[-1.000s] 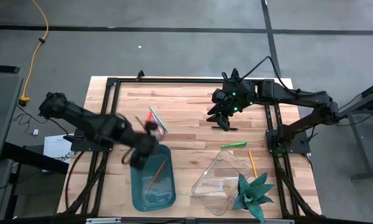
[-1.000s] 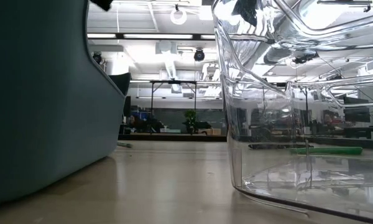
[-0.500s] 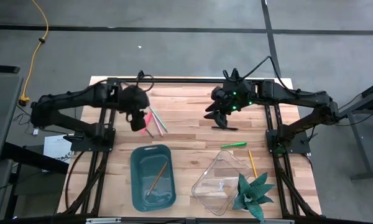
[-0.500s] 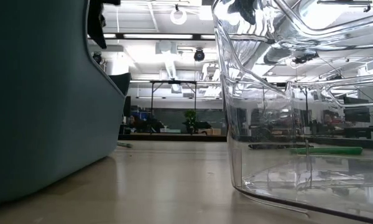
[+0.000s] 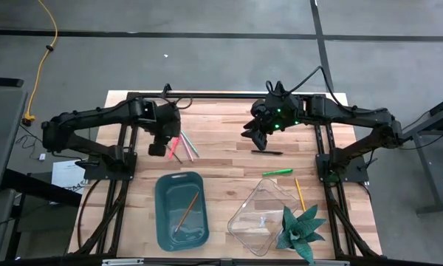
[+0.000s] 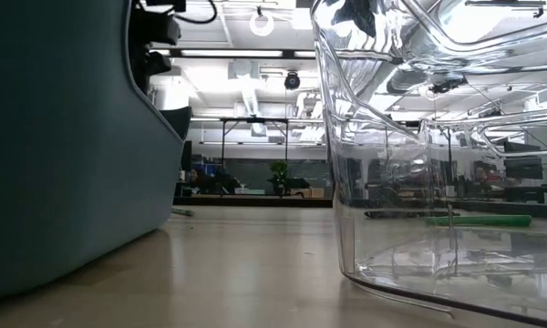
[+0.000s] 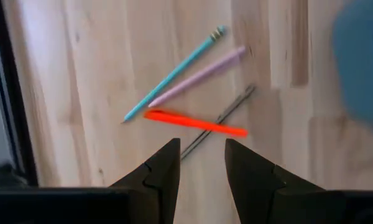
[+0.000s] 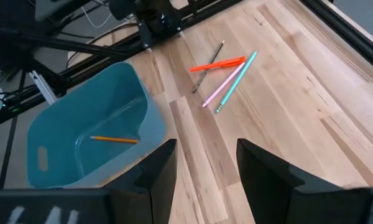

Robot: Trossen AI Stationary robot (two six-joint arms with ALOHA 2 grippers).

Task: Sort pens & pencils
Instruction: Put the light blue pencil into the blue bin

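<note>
The blue bin is taken as the landmark; it stands on the wooden table at the near edge, and one orange pencil is seen lying inside it. Beyond the bin, toward the far side of the table, a small group of sticks is found: a red-orange pen, a thin dark pencil crossing under it, a pink pencil and a light blue pencil beside it. The left gripper is held above the table just at this group, on the side away from the bin's right, and its fingers are seen apart with nothing between them. To the right of the bin a clear container is placed, with a green artificial plant touching its right corner. Beyond the clear container a bright green pen is lying on the table, and an orange pencil is lying just right of the container. Farther from the bin, past the green pen, a black pen is seen on the wood. The right gripper is held over the table near this black pen, well apart from the bin, and its fingers are partly open and empty.
</note>
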